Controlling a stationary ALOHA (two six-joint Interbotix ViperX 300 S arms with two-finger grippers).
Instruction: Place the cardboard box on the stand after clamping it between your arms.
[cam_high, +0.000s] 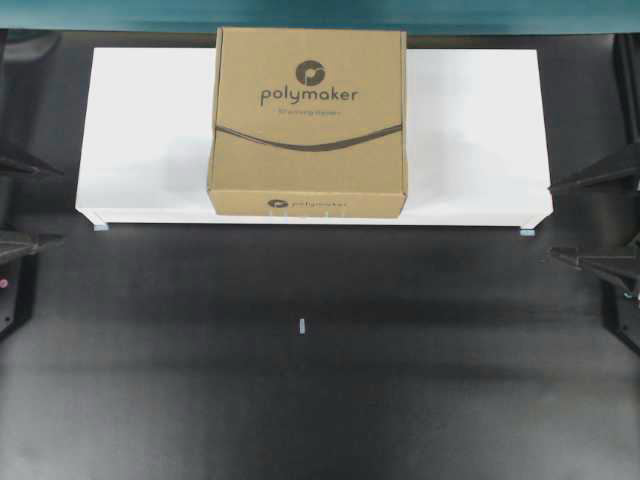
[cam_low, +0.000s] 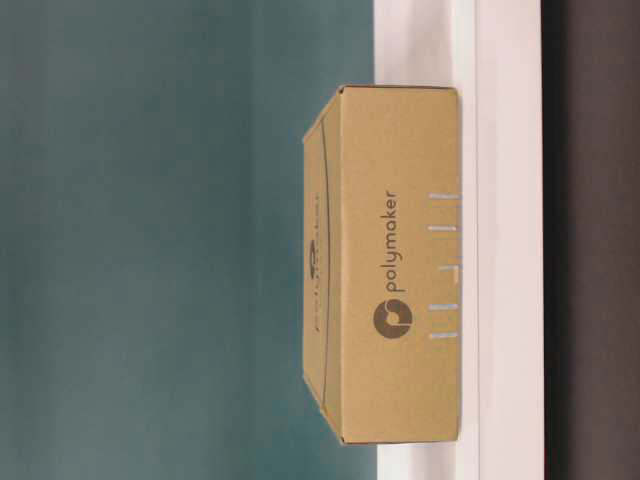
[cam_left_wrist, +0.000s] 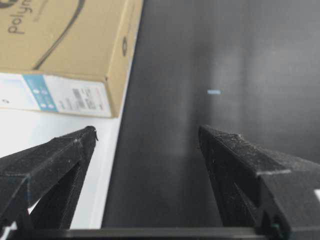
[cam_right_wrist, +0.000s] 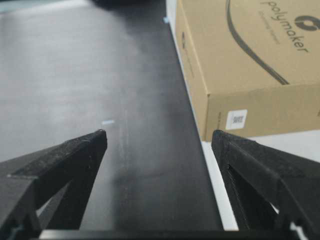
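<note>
The brown cardboard box (cam_high: 310, 120) printed "polymaker" lies flat on the middle of the long white stand (cam_high: 470, 130). It also shows in the table-level view (cam_low: 395, 265), the left wrist view (cam_left_wrist: 65, 45) and the right wrist view (cam_right_wrist: 250, 55). My left gripper (cam_high: 40, 202) is open and empty at the stand's left end, well apart from the box; in its wrist view (cam_left_wrist: 146, 132) the jaws stand wide. My right gripper (cam_high: 555, 220) is open and empty at the stand's right end, also apart from the box, wide in its wrist view (cam_right_wrist: 159, 134).
The stand (cam_low: 500, 150) sits on a dark tabletop (cam_high: 300, 400) against a teal back wall (cam_low: 150, 240). A small pale mark (cam_high: 301, 326) lies on the table in front of the stand. Light-blue feet (cam_high: 527, 231) show under the stand's front corners.
</note>
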